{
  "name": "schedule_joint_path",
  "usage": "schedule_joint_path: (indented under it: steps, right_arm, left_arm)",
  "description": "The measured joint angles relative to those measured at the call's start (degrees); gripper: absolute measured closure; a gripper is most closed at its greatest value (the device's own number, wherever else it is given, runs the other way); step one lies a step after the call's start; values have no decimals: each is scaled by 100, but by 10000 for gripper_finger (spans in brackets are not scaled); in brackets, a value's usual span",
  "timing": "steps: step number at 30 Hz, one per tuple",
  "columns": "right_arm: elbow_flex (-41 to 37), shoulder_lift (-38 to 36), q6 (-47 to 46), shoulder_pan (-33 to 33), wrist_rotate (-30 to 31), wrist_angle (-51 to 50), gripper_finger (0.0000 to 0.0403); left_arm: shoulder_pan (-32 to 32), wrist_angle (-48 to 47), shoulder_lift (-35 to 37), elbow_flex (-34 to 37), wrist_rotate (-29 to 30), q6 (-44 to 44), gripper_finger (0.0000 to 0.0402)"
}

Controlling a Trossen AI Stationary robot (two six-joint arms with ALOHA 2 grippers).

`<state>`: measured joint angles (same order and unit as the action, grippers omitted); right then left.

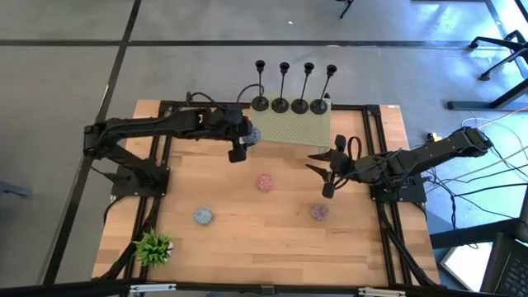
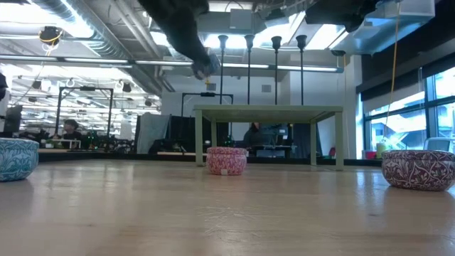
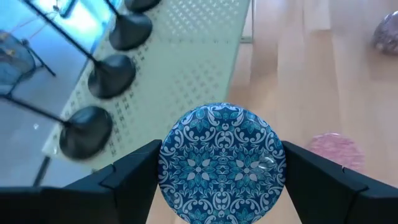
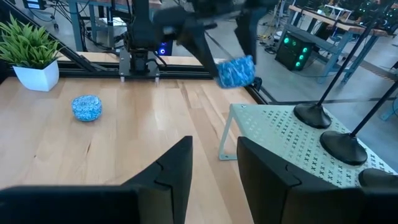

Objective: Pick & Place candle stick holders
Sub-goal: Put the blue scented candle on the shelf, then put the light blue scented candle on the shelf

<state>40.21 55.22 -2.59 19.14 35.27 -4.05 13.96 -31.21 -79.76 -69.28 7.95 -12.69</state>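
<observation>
Candle stick holders: four black holders in a row along the far edge of the green perforated stand. Round bases sit on the stand top, close beside one another.
Long axis: each stem upright, cup on top. In the low view the four stems rise straight from the stand top. In the high view they appear to lean away from the table, toward the floor beyond it.
Writing: none readable on the holders or the stand.
Green stand: small table with legs at the far middle of the wooden table; top covered in a punched pattern.
Left gripper: raised above the wood beside the stand's left end, clamped on a blue patterned round tin. One finger presses each side of the tin; white floral print faces the wrist camera. In the low view the tin hangs well above the table surface.
Right gripper: over the right part of the table, near the stand's right end, fingers apart with nothing between them.
Pink tin: on the wood, centre, in front of the stand.
Blue tin: front left, apart from the others.
Purple tin: front right, below the right gripper.
Potted plant: front left corner, white pot.
Background: a person seated at a desk, far left of the low view.
</observation>
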Motion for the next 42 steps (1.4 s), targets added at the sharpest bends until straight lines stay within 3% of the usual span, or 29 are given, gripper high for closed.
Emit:
schedule_joint_path:
  steps: [5,15,25,32,42]
  right_arm:
    - [0,-1,28,0,2,18,272]
    - [0,-2,44,1,4,45,272]
    - [0,-1,45,-1,-244,42,272]
    - [0,-2,46,-1,-246,42,272]
    - [0,0,46,0,-243,42,272]
  left_arm:
    - [200,134,-354,0,-20,-415,102]
    - [589,613,-852,2,149,-371,102]
    - [656,735,-879,2,96,33,102]
    - [651,719,-934,2,-354,-464,102]
    - [723,755,-932,2,-337,-653,71]
